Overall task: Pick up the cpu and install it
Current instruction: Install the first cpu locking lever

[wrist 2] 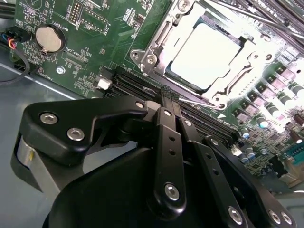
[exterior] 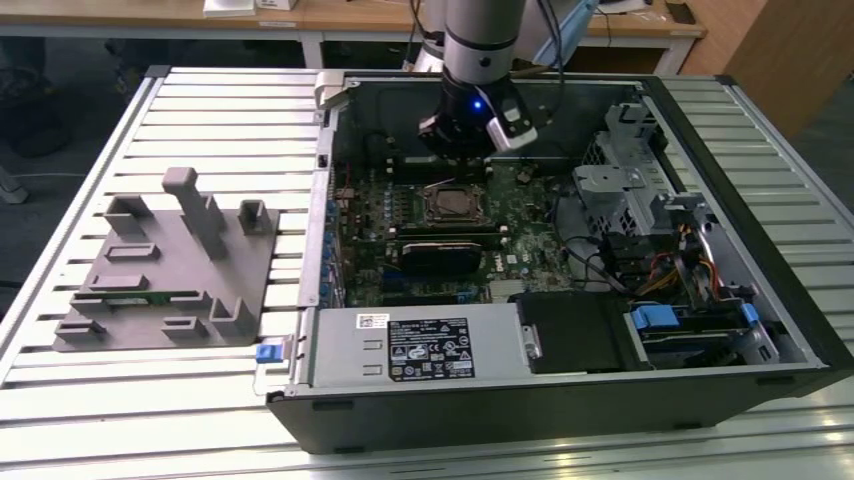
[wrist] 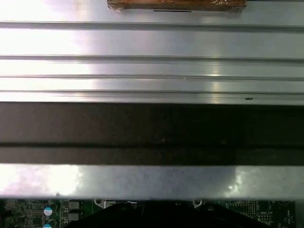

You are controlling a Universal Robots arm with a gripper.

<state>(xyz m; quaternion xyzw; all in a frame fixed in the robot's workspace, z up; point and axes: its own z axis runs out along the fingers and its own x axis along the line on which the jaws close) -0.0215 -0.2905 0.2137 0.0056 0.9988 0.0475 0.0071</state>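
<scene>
I see the cpu [wrist 2: 205, 56] lying flat inside the socket frame [wrist 2: 156, 35] on the green motherboard [wrist 2: 92, 21], its pale metal top bare and facing up in the second wrist view; in the exterior view it sits in the middle of the open computer case [exterior: 801, 330]. The gripper [wrist 2: 167, 95] hangs just beside the socket, above the black memory slots [wrist 2: 137, 88], and its fingers [wrist 2: 164, 123] are pressed together with nothing between them.

My worry from here is the seating. I cannot tell whether the chip is fully down and square in the frame; if one corner rides high, any pressure from above could bend the contacts beneath. The retention frame appears to stand unlatched around it, so I judge a jolt to the case could shift it.

The closed fingertips are near the slots and the small parts of the board, so a careless sideways or downward move could scrape them. The case wall [wrist: 152, 128] is close to the wrist too.
</scene>
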